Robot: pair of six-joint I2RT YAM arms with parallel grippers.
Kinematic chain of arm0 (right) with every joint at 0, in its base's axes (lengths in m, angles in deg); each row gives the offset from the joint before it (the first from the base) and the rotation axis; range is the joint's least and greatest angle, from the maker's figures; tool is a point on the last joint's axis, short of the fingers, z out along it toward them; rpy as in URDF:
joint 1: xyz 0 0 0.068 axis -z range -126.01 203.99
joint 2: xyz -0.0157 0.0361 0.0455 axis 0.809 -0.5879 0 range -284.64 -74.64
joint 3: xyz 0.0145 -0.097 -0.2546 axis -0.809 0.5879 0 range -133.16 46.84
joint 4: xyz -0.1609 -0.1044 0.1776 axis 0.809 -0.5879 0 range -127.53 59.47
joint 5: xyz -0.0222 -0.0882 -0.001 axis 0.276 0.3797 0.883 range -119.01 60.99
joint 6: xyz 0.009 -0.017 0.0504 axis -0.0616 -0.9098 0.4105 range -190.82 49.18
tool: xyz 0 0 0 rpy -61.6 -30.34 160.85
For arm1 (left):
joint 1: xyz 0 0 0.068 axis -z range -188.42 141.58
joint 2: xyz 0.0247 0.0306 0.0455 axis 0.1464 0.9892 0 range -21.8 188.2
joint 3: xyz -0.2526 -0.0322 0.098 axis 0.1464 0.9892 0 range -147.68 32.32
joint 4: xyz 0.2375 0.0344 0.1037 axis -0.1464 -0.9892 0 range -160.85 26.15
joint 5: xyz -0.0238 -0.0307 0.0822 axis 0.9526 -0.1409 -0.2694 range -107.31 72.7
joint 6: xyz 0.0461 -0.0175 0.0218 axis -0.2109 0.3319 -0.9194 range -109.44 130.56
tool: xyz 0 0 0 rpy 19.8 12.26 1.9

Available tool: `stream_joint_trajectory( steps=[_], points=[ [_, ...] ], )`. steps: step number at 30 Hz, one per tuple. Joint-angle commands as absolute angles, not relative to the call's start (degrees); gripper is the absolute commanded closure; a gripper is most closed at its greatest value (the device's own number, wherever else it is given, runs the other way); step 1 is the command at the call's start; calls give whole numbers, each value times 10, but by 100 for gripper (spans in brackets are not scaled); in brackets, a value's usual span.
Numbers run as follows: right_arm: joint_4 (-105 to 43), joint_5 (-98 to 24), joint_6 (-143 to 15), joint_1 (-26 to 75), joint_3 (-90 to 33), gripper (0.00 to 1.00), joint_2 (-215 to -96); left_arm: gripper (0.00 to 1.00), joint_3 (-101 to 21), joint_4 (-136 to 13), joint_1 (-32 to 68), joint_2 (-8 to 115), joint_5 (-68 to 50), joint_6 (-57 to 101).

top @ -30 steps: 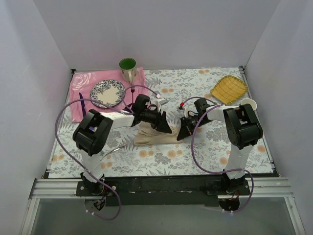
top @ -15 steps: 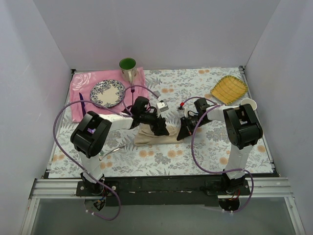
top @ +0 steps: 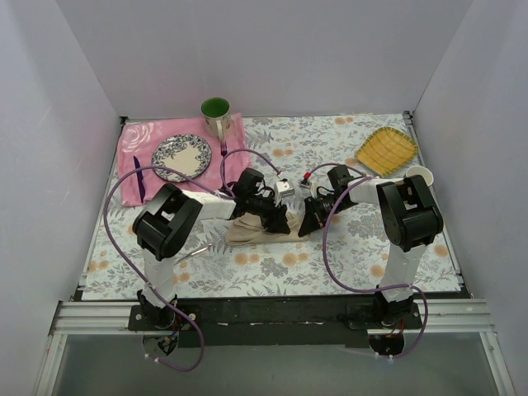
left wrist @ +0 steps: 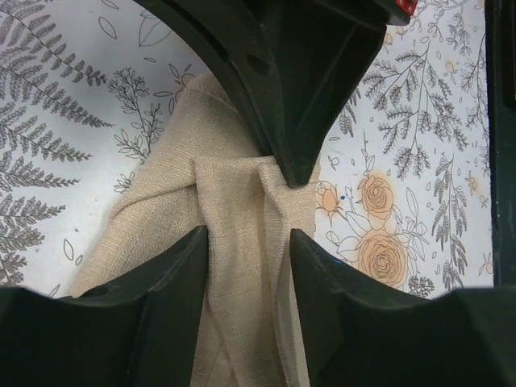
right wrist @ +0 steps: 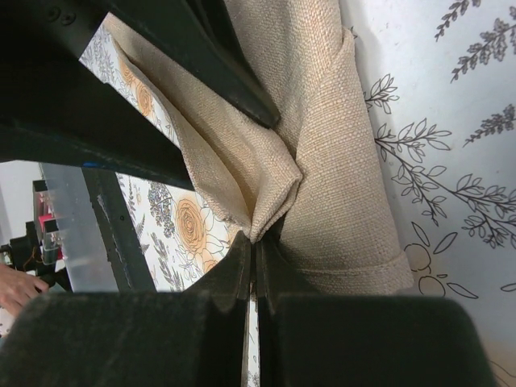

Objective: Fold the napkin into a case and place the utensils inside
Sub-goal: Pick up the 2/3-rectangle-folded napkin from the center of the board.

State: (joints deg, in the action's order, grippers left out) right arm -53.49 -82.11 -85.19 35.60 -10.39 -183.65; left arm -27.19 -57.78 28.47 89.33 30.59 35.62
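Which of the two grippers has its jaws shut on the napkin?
The right gripper: its jaws pinch a fold of the napkin. The left gripper has open jaws astride it.

1. No text, label, brand, number or sign can be read in any of the three views.
2. The table cover (top: 346,239) bears only a printed pattern of flowers and ferns, with no lettering among them.
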Motion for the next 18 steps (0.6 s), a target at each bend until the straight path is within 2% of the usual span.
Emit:
stream_joint_trajectory(
  steps=[1, 7, 8, 10, 14, 18],
  points=[
    [-523, -797, -873, 354, -106, 99, -1841, 65, -299, -574, 285, 893, 308, 360],
    [-524, -797, -876, 353, -107, 99, -1840, 92, -303, -560, 285, 892, 314, 400],
    [-525, -797, -876, 354, -108, 99, -1839, 100, -306, -564, 285, 894, 312, 405],
    [-530, -798, -879, 353, -111, 97, -1831, 100, -313, -580, 285, 902, 308, 423],
    [-535, -799, -872, 353, -122, 74, -1800, 100, -300, -591, 285, 911, 305, 445],
    [-558, -801, -845, 354, -153, 71, -1777, 100, -262, -539, 286, 889, 305, 464]
  ],
)
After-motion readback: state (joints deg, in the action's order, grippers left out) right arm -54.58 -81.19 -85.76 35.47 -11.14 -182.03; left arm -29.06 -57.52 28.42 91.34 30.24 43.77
